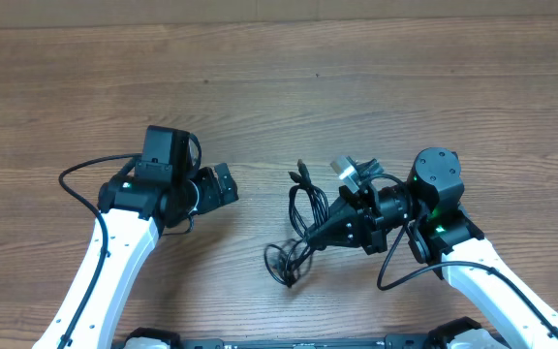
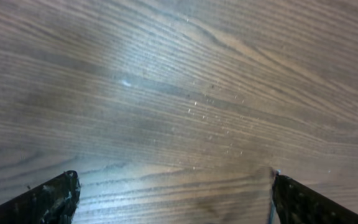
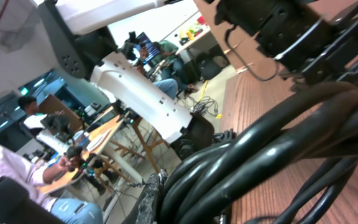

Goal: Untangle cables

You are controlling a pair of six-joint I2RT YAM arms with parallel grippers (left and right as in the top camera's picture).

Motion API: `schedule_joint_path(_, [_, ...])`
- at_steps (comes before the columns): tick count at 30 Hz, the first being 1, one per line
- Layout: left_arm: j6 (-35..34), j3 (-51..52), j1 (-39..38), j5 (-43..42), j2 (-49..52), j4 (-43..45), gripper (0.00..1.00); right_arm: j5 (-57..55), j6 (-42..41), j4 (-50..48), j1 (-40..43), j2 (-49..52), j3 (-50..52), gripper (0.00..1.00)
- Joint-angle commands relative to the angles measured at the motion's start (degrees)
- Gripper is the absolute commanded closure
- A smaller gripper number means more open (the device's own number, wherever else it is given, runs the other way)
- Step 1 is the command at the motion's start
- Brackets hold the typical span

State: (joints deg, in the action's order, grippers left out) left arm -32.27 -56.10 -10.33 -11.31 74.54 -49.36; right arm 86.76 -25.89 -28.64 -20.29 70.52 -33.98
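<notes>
Right claw (image 1: 310, 237) pinches cables (image 1: 304, 200) — left claw (image 1: 225, 184) gapes.

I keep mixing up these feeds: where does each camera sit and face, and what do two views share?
Overhead: above the table, facing straight down; both arms, left end effector, right end effector, cables.
Left wrist: on the left arm, facing down at bare wood; its open fingertips at bottom corners.
Right wrist: tilted, facing across the table toward the room; clamped cables up close, left arm beyond.
Shared: overhead and right wrist both show the cables and left arm.
</notes>
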Motion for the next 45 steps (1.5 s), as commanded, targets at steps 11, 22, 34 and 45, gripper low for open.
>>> schedule_joint_path(11, [8.5,-1.0,0.5,-14.3,0.3,-0.6,0.0,-22.0,-22.5,-0.2,-0.2,-0.3,-0.9,0.96])
schedule_joint_path(22, [3.7,-1.0,0.5,-14.3,0.3,-2.6,0.0,-30.1,-33.0,-0.2,2.5,-0.3,-0.9,0.94])
schedule_joint_path(34, [4.9,-1.0,-2.1,-22.2,0.3,1.4,0.01,-38.8,-34.6,10.4,2.8,-0.3,-0.9,0.95])
schedule_joint_path(45, [30.8,-1.0,-12.9,-20.5,0.3,15.0,0.01,-40.7,-40.9,13.0,2.8,-0.2,-0.9,0.96])
